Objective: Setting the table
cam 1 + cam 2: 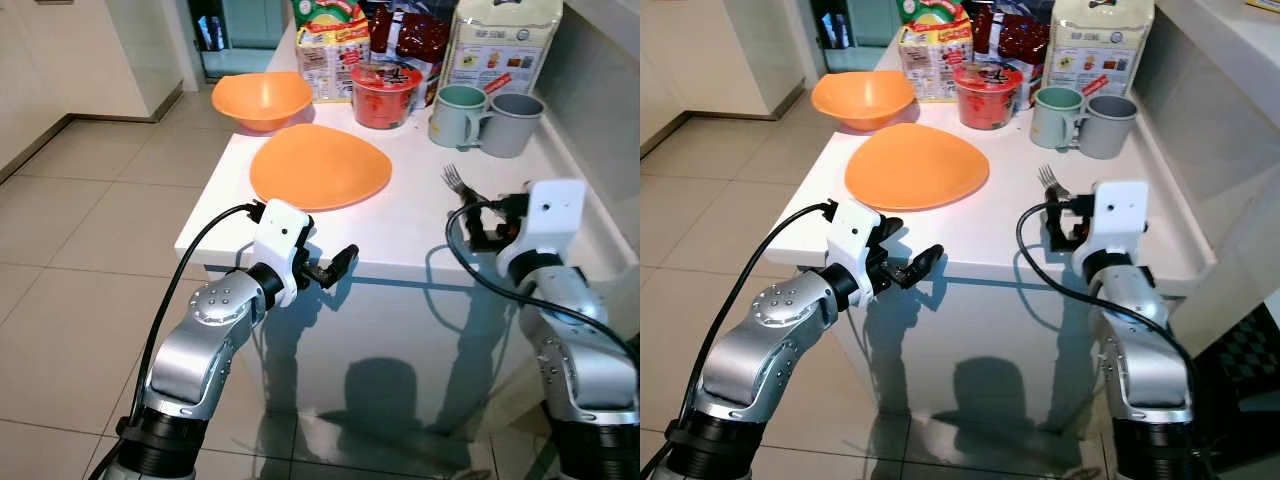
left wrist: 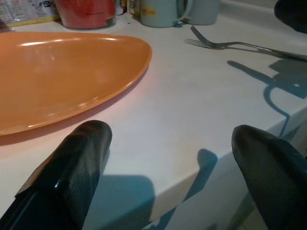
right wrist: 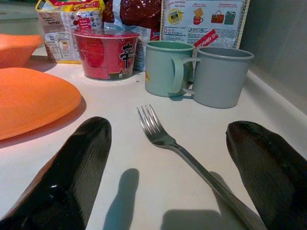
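1. White and glossy, the counter point(image 1: 400, 235) stands on a pale tiled floor, with a grey wall along its right side.
2. On it, the fork point(image 3: 165, 139) lies flat near the front right edge, tines pointing toward the mugs and handle running back toward the robot.
3. It looks like thin, stiff metal: light, hard and likely slippery against a smooth top. Because it lies so low, I judge the handle's middle to be the best place to pinch, fingers closing across its narrow width.
4. Poised over that handle, the right gripper point(image 3: 168, 177) has its fingers spread wide on either side of the fork and grasps nothing.
5. Well to the fork's left sits the flat orange plate point(image 1: 320, 166), broad and shallow, probably light plastic.
6. At the counter's front edge near the plate, the left gripper point(image 2: 172, 158) is also spread apart and empty, its tips just off the lip.
7. Behind the plate rests an orange bowl point(image 1: 261, 99).
8. Behind the fork stand a green mug point(image 3: 164, 68) and a grey mug point(image 3: 219, 76), touching or nearly so.
9. A red noodle cup point(image 3: 106, 53) sits beside the green mug, with food packets point(image 1: 500, 40) lined along the back.
10. Setting the fork beside the plate seems the likely next step.
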### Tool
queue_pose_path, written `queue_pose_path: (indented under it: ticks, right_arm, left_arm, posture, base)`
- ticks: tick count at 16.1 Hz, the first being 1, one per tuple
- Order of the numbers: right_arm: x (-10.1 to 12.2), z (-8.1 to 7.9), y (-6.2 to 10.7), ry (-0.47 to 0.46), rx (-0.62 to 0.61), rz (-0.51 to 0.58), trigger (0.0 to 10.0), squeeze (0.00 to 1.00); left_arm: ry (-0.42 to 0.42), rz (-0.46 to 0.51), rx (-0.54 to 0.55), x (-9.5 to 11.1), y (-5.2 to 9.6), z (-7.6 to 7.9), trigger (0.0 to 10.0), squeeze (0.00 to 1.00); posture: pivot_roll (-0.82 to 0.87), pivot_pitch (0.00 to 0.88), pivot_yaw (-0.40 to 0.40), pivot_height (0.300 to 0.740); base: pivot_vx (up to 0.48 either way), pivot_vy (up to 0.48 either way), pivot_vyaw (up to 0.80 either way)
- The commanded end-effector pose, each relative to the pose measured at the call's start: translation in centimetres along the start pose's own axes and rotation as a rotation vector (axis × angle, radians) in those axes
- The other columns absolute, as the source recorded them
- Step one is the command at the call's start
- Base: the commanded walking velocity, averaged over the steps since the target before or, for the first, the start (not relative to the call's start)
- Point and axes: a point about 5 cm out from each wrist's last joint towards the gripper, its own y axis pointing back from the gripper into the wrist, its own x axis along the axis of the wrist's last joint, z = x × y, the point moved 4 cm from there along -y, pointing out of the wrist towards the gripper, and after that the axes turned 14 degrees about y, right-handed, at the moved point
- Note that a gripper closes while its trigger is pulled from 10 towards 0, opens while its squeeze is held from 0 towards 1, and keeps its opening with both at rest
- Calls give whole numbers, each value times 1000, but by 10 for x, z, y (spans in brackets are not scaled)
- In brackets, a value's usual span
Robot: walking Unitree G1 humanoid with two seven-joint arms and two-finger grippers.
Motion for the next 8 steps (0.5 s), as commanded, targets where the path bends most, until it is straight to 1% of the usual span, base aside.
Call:
queue_pose_path:
  ticks: [1,6,8]
  right_arm:
    - [6,2,-2,-6,-17,24,10000,0]
    - [4,9,-5,1,-65,36,10000,0]
    - [-3,9,-5,-2,-78,4,10000,0]
  left_arm:
    - [-24,11,-2,5,-2,0,10000,0]
    - [-27,16,-1,6,-1,-1,10000,0]
    - [-29,15,-3,7,-2,-1,10000,0]
  posture:
    - [11,0,26,740]
    - [16,0,25,740]
    - [17,5,22,740]
  base:
    - [0,0,0]
    - [0,0,0]
    - [0,0,0]
